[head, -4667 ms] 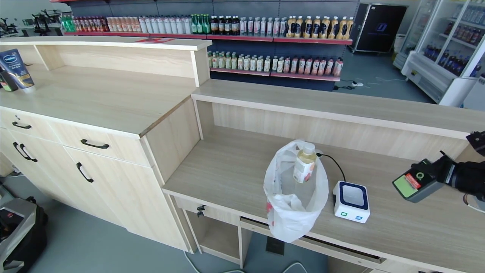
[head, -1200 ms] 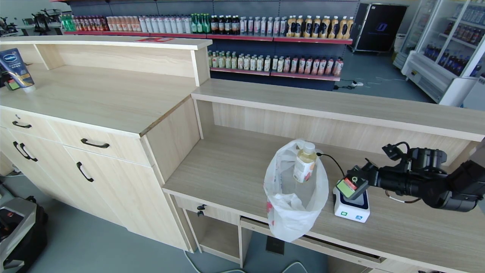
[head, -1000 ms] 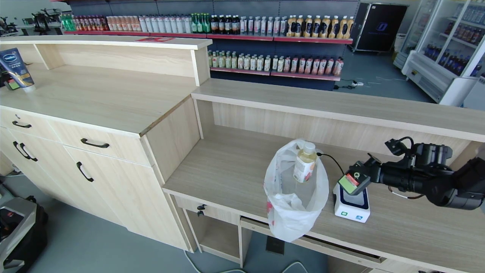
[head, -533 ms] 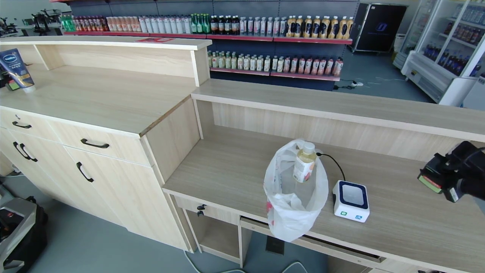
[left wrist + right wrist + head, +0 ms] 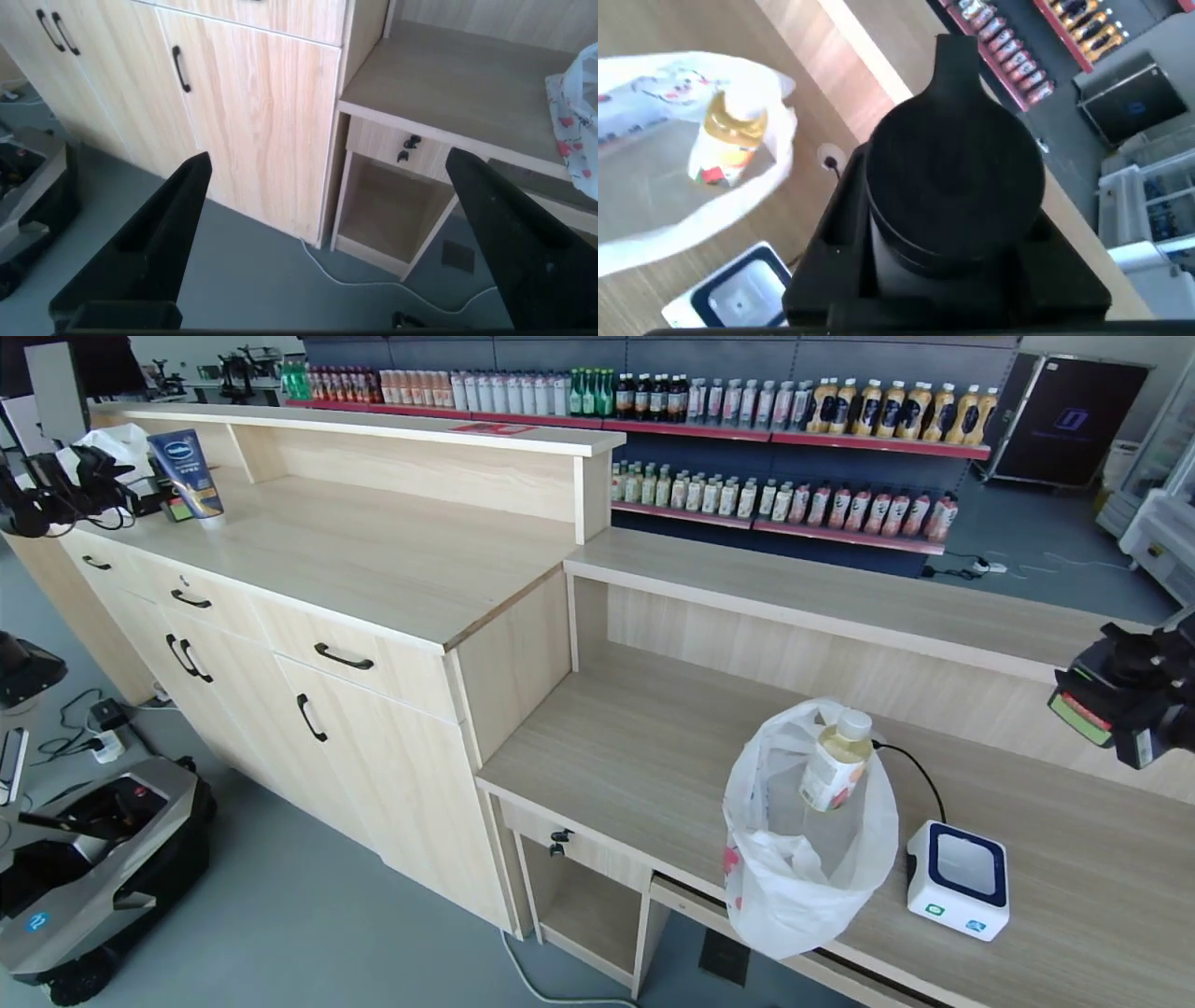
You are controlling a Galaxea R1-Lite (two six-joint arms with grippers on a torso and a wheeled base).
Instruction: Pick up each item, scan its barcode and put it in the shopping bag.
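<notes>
Where the right gripper (image 5: 1125,695) hangs: you find it at the right end of the lower counter (image 5: 653,747), raised off the wood, and it is closed on a dark box (image 5: 1083,707).
Its load, the dark box: the green face with a red stripe looks to the left, toward the bag side; the box touches nothing except the gripper.
Pose of the right arm: it enters from the right edge and the gripper points leftward across the counter.
Below it, the scanner (image 5: 959,893): white body with a dark window, lying flat on the lower counter, lower than the held box and nearer to the front edge, well apart from it; a black cable (image 5: 913,768) curves from it to behind the bag.
Beside that, the shopping bag (image 5: 794,896): white plastic with the mouth open, standing just beside the scanner on its left, at the front edge of the counter.
Inside the bag: one bottle (image 5: 836,773) of yellowish drink with a pale cap, tilted, its top part above the rim.
Box against bag: the box is to the right of the bag and higher, well apart, not above the mouth.
Far side, the left gripper (image 5: 327,161): its fingers (image 5: 140,252) are spread wide with nothing between them; past them you see cabinet doors (image 5: 262,121) and the floor (image 5: 234,280).
Farthest, the upper counter (image 5: 373,551): on the left, a blue tube (image 5: 187,474) stands at its far end.
</notes>
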